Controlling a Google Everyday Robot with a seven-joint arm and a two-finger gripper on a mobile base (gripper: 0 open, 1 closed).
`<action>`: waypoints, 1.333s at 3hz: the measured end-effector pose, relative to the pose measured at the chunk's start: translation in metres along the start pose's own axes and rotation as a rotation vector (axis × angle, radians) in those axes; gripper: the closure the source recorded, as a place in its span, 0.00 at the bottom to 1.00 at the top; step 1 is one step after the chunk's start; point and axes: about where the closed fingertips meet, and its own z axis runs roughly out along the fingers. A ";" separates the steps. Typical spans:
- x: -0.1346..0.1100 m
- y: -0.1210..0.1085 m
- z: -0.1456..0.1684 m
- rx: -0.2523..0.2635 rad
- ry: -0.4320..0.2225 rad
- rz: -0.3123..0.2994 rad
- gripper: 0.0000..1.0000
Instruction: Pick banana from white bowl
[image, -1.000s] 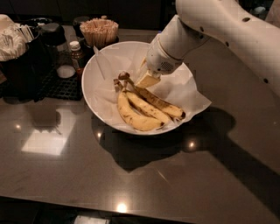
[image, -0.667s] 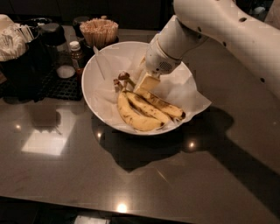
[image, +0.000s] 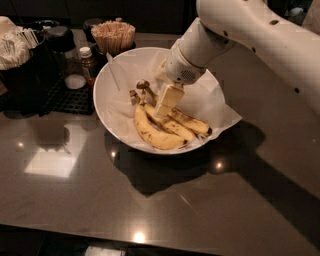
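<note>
1. Wider open than 1 second ago, the gripper (image: 167, 100) now sits inside the white bowl (image: 104, 111), at the neck of the banana (image: 192, 122).
2. Whether it grasps anything, I cannot tell.
3. The banana lies in the bowl on crinkled paper (image: 220, 107), behind 2 plumper bananas (image: 152, 132).

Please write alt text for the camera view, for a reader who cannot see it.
The robot's white arm reaches into a white bowl, its hand at the speckled yellow bananas inside. The bowl stands on a dark glossy table.
</note>
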 end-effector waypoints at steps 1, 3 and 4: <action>-0.001 0.000 0.004 -0.007 0.002 0.002 0.35; -0.004 0.003 0.002 0.001 0.002 0.009 0.47; -0.005 0.007 -0.005 0.025 0.001 0.014 0.48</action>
